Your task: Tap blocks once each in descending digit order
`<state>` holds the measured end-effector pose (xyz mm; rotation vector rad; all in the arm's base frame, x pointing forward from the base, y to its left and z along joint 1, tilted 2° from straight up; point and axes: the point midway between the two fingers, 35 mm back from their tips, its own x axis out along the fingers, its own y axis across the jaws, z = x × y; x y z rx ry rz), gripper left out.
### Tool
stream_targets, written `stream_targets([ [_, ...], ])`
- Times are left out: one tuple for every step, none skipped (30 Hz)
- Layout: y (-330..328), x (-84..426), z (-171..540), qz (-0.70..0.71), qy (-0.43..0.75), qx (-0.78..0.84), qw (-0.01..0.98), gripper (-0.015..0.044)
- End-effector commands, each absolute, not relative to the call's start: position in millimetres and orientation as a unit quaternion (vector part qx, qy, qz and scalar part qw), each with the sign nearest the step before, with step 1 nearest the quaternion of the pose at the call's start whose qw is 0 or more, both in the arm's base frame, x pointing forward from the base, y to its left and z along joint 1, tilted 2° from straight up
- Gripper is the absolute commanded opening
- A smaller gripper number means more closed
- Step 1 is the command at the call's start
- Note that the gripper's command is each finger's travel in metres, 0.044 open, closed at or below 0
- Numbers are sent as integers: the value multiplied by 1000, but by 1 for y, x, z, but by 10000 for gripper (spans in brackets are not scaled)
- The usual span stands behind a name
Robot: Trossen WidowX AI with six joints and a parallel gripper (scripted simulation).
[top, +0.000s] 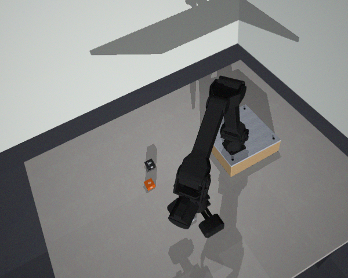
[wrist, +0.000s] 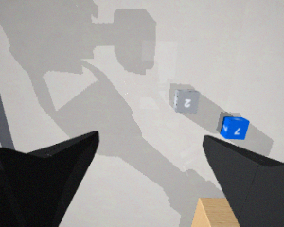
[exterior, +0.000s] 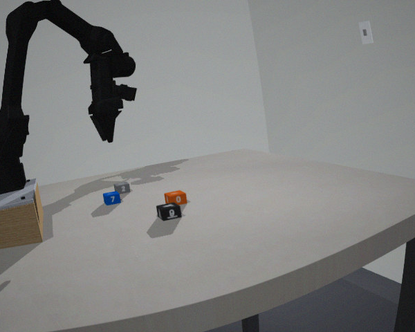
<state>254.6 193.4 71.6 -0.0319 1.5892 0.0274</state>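
My gripper [exterior: 107,141] [wrist: 150,138] is open and empty, high above the table. A blue block [exterior: 111,198] [wrist: 235,128] shows a 7; in the top view the arm hides it. A grey block [exterior: 122,187] [wrist: 186,100] shows a 2 and stands close to the blue one; in the top view it is almost wholly behind the gripper. In the wrist view both lie beyond the right fingertip. A black block [top: 149,164] [exterior: 169,211] shows an underlined 9. An orange block [top: 149,184] [exterior: 175,197] shows a 0 and stands close to the black one, apart from it.
The arm's base stands on a wooden box with a grey top [top: 258,125] [exterior: 12,227]; a corner of the box [wrist: 213,213] also shows at the bottom of the wrist view. Shadows of the arm fall across the table [top: 102,143] [exterior: 272,221].
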Motion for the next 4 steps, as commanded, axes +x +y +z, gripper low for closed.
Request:
stream_targets([
  [208,241,81,8,712,-7,702,400],
  [208,241,81,8,712,-7,702,400],
  [208,241,81,8,712,-7,702,400],
  [208,241,81,8,712,-7,702,400],
])
